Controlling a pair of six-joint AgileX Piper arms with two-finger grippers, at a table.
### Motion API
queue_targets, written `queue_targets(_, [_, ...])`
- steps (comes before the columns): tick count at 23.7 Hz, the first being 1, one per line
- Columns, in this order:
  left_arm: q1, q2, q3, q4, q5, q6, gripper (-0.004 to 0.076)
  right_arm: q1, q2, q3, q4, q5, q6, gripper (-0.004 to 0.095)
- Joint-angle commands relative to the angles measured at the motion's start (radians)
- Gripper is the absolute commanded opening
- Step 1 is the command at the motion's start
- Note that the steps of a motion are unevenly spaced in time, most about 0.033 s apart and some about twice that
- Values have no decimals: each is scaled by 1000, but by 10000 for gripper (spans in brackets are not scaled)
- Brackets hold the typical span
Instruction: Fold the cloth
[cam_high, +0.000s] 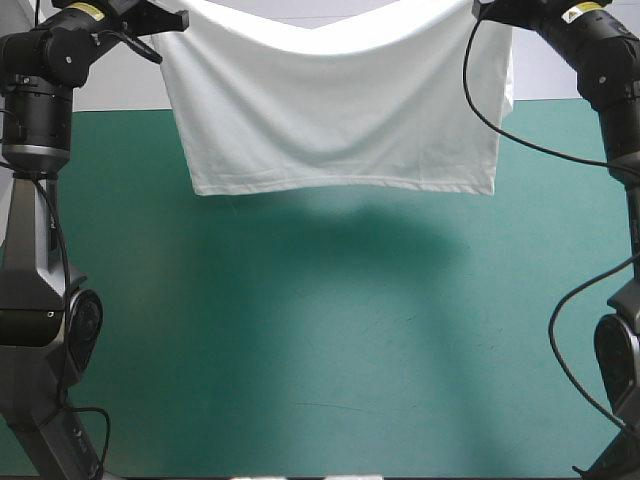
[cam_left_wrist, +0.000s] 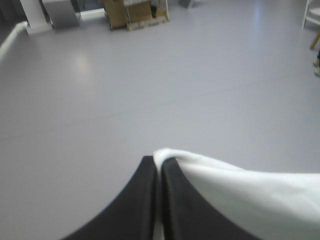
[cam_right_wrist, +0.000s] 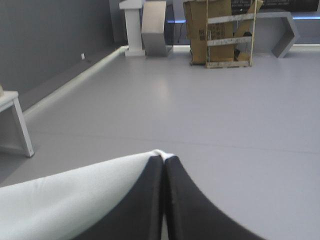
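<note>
The T-shirt (cam_high: 340, 110) hangs spread wide in the upper middle of the high view, lifted above the teal-green tabletop (cam_high: 320, 340). Its hem is lowest and its upper edge sags between two held corners. The left tool (cam_left_wrist: 159, 161) pinches the upper-left corner, black fingers all but closed on the cloth (a small white fold pokes past the tips). The right tool (cam_right_wrist: 163, 159) clamps the upper-right corner likewise. A soft shadow (cam_high: 390, 230) lies on the tabletop below the hem.

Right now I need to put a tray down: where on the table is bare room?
The teal-green cover is bare from the hanging hem of the T-shirt to the near edge, between left arm and right arm. Crowded: the far edge, where the left gripper and right gripper hold the T-shirt spread.
</note>
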Motion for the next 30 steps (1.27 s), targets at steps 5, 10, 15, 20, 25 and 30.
queue_targets(5, [-2,-13,-22,-1,-48,4,19,-4,110,-279,34,172,-9,-17])
queue_targets(10, [-2,79,24,26,329,1,19,-4,185,-240,-186,646,149,-17])
queue_targets(15, [-2,73,141,31,532,-15,19,-4,153,-59,-207,744,174,-17])
queue_targets(20, [-3,-36,395,29,532,-15,19,-4,11,277,-220,742,151,-17])
queue_targets(25, [-5,-239,830,36,517,2,19,-4,-136,593,-231,742,135,-17])
queue_targets(30, [-5,-409,1188,95,434,-9,19,-4,-226,801,-231,742,127,-17])
